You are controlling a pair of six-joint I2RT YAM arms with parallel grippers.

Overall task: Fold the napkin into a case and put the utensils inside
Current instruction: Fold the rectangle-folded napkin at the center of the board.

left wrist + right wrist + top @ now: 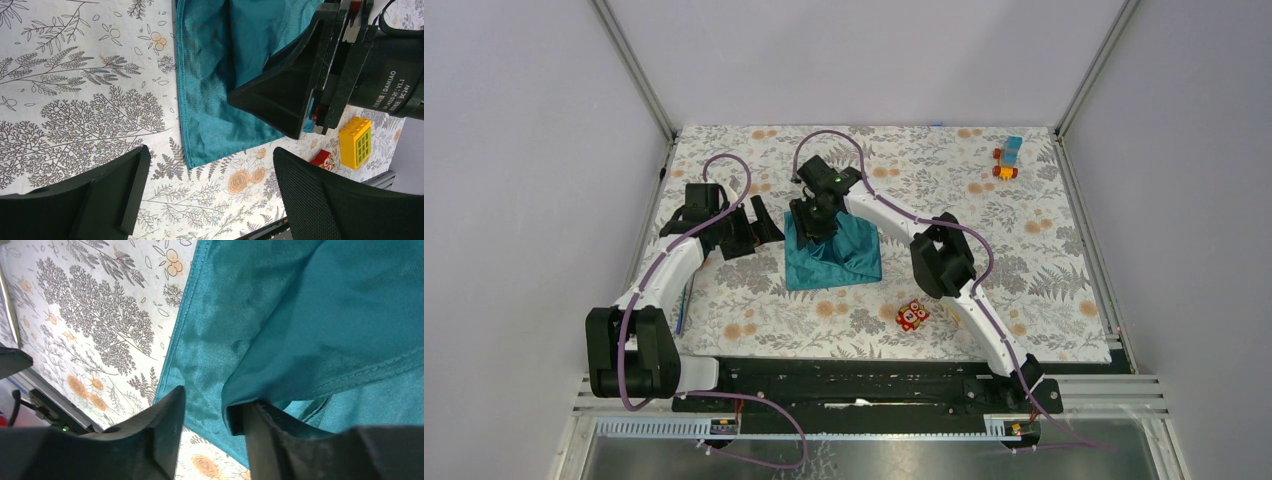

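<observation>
Fingers of the right gripper [210,410] stand parted over the teal-green, slightly shiny fabric napkin [839,258], a raised fold resting against one finger, unpinched. The cloth lies mid-table, left hem running near-to-far. The left gripper [749,232] hangs wide open just left of that hem. The small red owl toy [912,315] sits well clear; nothing blocks the fold, I'd judge.

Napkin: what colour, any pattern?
The napkin is plain teal-green, slightly shiny, with no print. The right wrist view shows it best.
</observation>
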